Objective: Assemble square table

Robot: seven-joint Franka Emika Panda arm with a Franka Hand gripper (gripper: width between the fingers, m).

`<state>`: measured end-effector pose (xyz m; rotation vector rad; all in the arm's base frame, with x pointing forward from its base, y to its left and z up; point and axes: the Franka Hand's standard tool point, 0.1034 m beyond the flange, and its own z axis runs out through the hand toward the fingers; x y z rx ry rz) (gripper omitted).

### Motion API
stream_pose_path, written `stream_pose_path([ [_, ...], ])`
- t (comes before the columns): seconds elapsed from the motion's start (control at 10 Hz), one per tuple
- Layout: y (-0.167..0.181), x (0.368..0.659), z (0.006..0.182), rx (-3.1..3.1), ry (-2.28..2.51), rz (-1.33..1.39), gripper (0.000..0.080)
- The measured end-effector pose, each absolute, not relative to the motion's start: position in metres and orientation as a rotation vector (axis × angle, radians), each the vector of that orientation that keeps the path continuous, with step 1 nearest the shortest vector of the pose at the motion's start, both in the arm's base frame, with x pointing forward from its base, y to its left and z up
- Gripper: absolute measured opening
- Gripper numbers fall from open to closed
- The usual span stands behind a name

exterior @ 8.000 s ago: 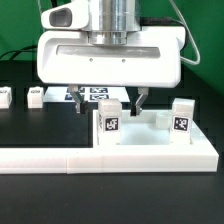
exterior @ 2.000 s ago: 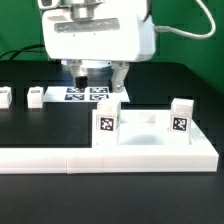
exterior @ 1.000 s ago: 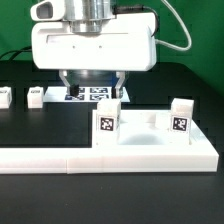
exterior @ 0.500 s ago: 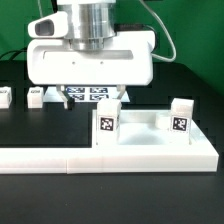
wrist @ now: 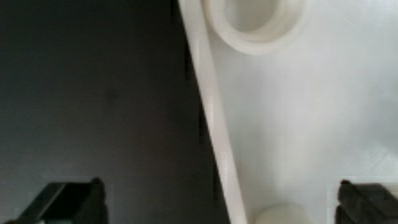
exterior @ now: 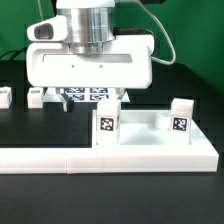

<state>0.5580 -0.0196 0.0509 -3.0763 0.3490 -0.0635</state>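
Tabletop [exterior: 140,132] in rail [exterior: 40,160] corner; leg fetch pending.
We note two standing legs [exterior: 108,123] on it; gripper [exterior: 96,103] over its left edge, jaws wide, empty. Next, we judge: descend by the standing left leg.

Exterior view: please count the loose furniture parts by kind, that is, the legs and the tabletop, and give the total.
Legs: 4
Tabletop: 1
Total: 5
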Motion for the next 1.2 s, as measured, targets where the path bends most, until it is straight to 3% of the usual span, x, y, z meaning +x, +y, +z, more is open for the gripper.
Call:
stream_pose_path([
  [0.9,-0.019,0.545,0.016,-3.122,0.197,-0.06,0.0649],
  [1.2,-0.014,0.544,0.014,-3.118,0.207,-0.053,0.0649],
])
